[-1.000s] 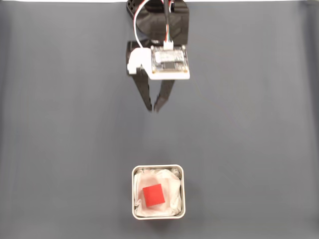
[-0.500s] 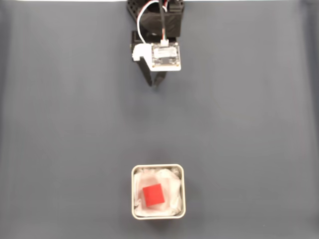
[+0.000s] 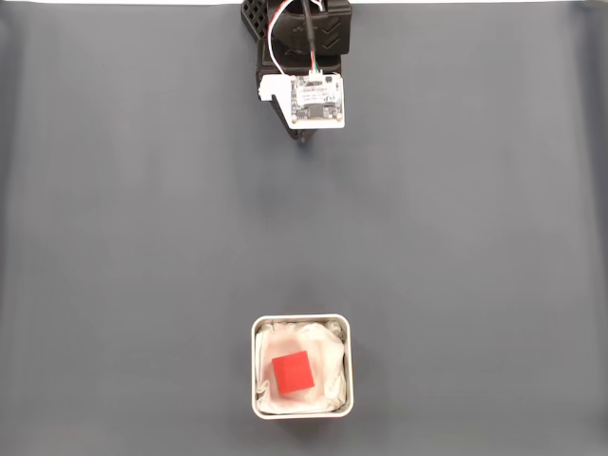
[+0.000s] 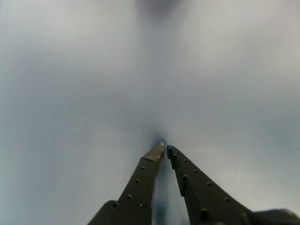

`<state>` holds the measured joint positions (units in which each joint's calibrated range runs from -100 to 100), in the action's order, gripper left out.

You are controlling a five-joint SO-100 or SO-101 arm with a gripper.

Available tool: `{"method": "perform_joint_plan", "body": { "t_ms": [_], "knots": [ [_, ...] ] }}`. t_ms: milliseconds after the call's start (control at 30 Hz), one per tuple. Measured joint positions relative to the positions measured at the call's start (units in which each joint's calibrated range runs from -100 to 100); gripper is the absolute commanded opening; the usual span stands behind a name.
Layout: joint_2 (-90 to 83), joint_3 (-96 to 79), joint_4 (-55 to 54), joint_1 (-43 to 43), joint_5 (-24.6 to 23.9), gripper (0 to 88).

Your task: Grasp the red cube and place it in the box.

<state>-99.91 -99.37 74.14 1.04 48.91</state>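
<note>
The red cube (image 3: 293,371) lies inside the box (image 3: 302,323), a small square silver tin with a white wrinkly lining, at the bottom centre of the fixed view. My gripper (image 3: 304,140) is far from it, pulled back at the top centre near the arm's base, mostly hidden under the white wrist board. In the wrist view the gripper (image 4: 164,149) shows two dark fingers meeting at their tips, shut with nothing between them, just above the bare grey mat.
A plain dark grey mat (image 3: 142,237) covers the whole table. The arm's black base (image 3: 299,24) stands at the top edge. Wide free room lies between the arm and the tin.
The arm has drawn back toward its base at the top, and the fingers, slightly apart a second ago, have come together. The cube and tin have stayed put.
</note>
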Motion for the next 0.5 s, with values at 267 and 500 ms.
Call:
{"method": "perform_joint_plan", "body": {
  "t_ms": [267,500],
  "knots": [
    [-0.1,0.0,0.3,-0.7,0.1,0.2],
    [-0.1,0.0,0.4,-0.7,0.1,0.3]
  ]
}}
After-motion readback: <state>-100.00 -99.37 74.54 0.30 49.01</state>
